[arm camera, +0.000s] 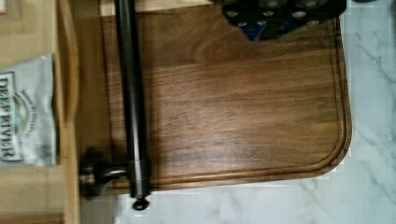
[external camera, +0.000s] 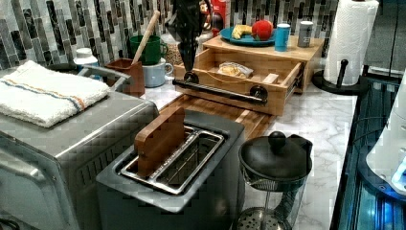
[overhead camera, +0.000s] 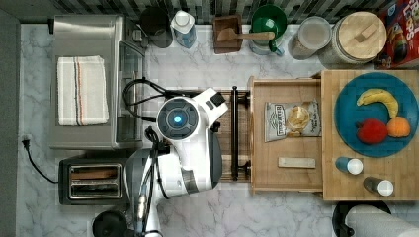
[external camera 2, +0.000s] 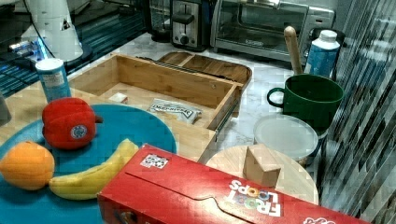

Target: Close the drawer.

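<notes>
drawer stands pulled open, chip bag inside; gripper hovers above dark board near handle, finger spread unclear.

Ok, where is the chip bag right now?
The chip bag lies flat inside the open drawer, toward the top view's upper part, left of the blue plate and above a small pale block.

Centre frame, the drawer stood pulled open over the marble bench, a chip bag lying inside. The arm sat left of its black handle; a blue plate lay right.
</notes>
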`<state>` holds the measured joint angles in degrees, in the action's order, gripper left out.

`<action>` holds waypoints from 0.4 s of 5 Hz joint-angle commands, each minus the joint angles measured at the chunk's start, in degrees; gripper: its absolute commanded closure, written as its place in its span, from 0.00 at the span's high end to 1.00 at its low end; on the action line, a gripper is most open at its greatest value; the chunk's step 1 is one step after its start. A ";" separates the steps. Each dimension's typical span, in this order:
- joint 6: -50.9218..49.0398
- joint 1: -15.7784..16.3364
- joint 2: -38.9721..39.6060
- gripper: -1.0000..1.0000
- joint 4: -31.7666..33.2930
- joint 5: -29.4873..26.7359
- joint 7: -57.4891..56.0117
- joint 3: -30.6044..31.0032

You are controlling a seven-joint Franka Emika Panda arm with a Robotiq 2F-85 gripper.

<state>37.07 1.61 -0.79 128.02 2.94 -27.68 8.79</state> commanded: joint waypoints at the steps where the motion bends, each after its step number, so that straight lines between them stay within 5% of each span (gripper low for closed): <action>1: 9.17 -0.30 5.65 0.00 7.50 1.54 -12.78 -1.77; 2: 11.65 -1.41 6.00 0.00 9.17 4.24 -13.21 -1.76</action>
<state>46.27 1.76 5.54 134.96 3.96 -36.23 8.70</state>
